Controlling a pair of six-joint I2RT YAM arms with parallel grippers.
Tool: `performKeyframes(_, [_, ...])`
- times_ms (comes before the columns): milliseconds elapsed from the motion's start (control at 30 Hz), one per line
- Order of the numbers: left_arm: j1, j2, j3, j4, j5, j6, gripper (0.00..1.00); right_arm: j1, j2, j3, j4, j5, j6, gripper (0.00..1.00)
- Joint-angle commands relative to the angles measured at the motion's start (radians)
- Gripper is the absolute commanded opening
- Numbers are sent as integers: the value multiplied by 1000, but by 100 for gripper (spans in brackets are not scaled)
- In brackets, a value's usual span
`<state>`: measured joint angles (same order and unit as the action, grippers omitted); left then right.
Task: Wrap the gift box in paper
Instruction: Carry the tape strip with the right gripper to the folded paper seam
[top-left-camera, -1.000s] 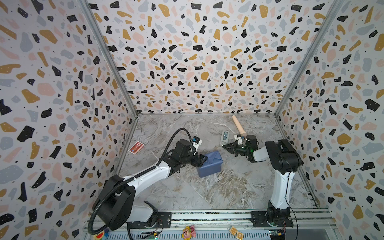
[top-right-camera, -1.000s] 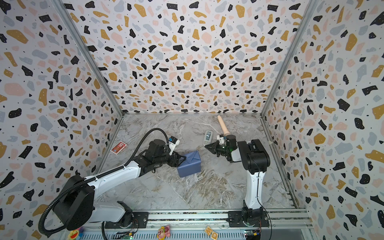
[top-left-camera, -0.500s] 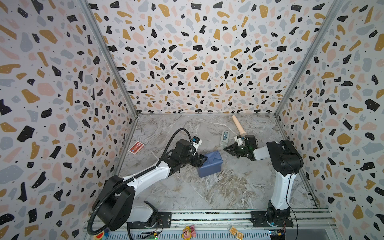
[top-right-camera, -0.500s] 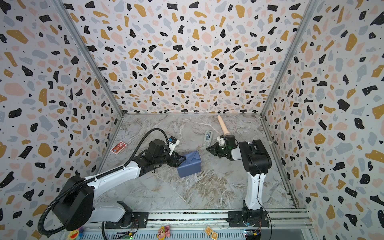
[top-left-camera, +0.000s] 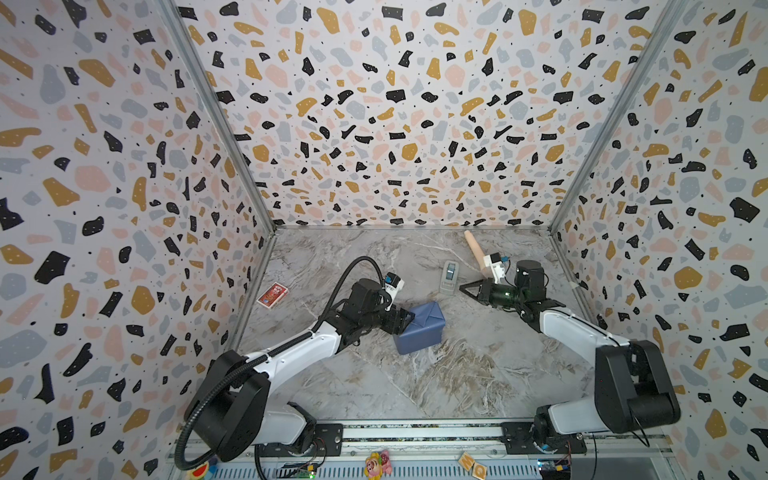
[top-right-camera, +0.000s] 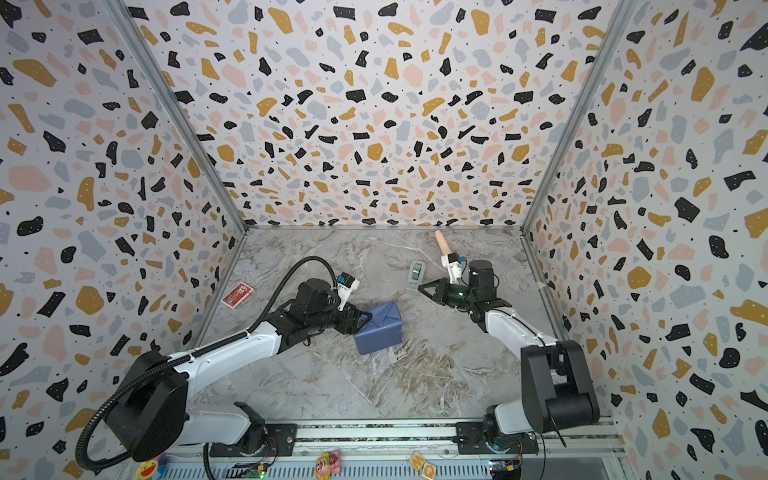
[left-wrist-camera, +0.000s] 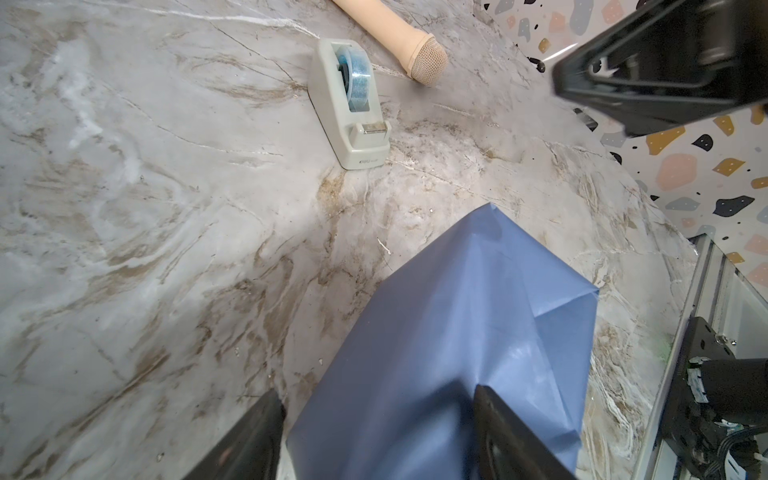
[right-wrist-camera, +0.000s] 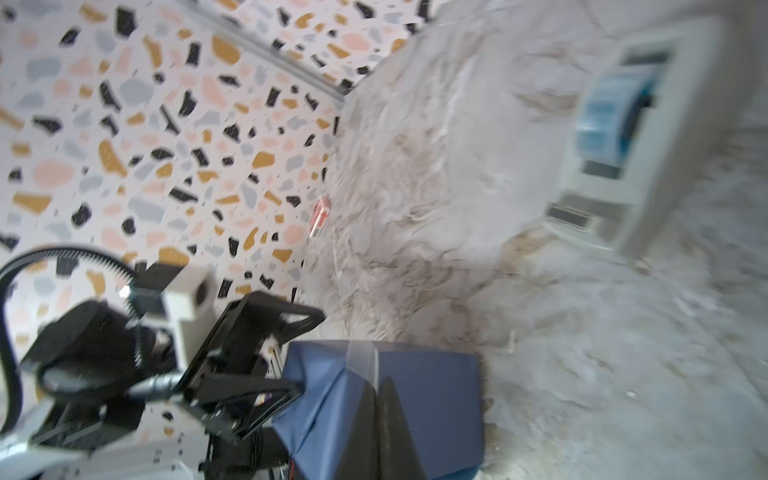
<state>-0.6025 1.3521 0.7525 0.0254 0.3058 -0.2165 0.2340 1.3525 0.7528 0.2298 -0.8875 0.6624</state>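
Okay, the paper fully covers the gift box, so the box itself is hidden. The blue parcel sits mid-table. At its left end the left gripper is clamped on the papered sides, one finger each side. Over right, the right gripper hangs pinched together on a small clear piece of tape, tip just beside the grey tape dispenser, apart from the parcel.

Bright, diffuse light fills my cell; shadows are soft. Both top views are sharp, with bowing at the edges. My right wrist view is blurred, the tape dispenser most.
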Motion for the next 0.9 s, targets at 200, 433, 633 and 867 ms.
performKeyframes(200, [-2,0,-31,-107,-2,32,71,252,-82,40,-141,1,-151,0])
performKeyframes(433, [-2,-2,-33,-105,-1,33,71,339,-19,84,-175,54,-191,0])
performKeyframes(633, [-2,-3,-33,-105,0,32,71,354,22,104,-179,59,-194,0])
performKeyframes(867, [-2,-2,-33,-105,1,30,71,365,43,108,-185,66,-189,0])
